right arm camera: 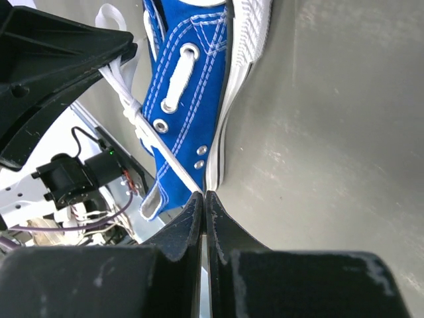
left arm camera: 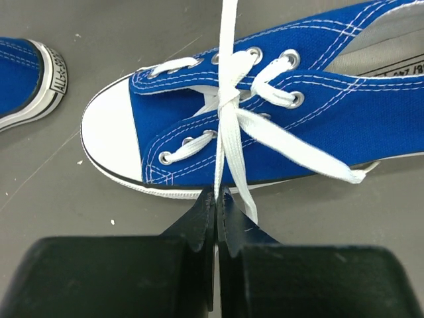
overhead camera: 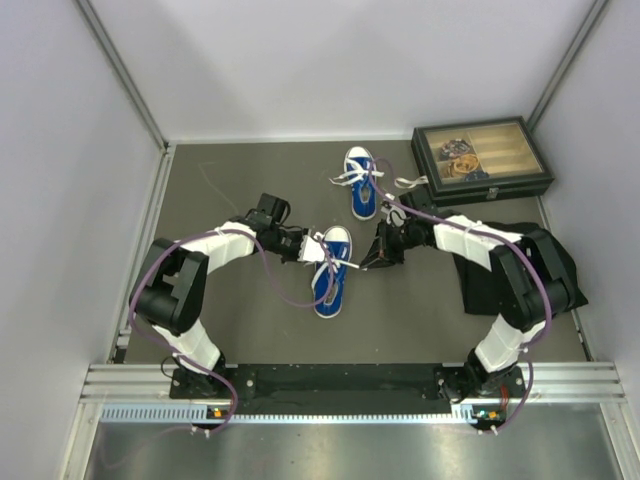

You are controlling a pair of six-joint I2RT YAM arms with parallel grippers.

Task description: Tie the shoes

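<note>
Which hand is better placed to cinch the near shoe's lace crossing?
Left, marginally: left hand is shut on the lace running straight from the crossing on near shoe; right hand also pinches the other lace.

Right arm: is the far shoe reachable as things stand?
Probably: the far shoe lies uncovered just beyond the right gripper. But it is shut on a lace of the near shoe and must release first.

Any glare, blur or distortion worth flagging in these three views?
Top view: soft, even light; the wide lens splays the walls outward; pale sheen on the metal strip at the bottom. Left wrist: shoe and lace sharp, left fingers dark with little detail. Right wrist: view tilted, soft sheen on the table, right fingers dark.
</note>
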